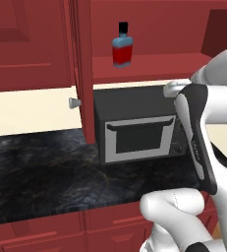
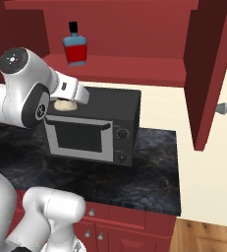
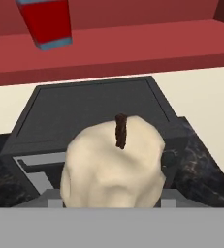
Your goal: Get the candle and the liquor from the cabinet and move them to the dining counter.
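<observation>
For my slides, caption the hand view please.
Candle held in gripper above the microwave, liquor on the cabinet shelf.

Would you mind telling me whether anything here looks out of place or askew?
Nothing looks spilled or damaged. The liquor stands upright on the shelf of the cabinet, whose door hangs open. The candle sits in the gripper above the black oven, as the task calls for.
</observation>
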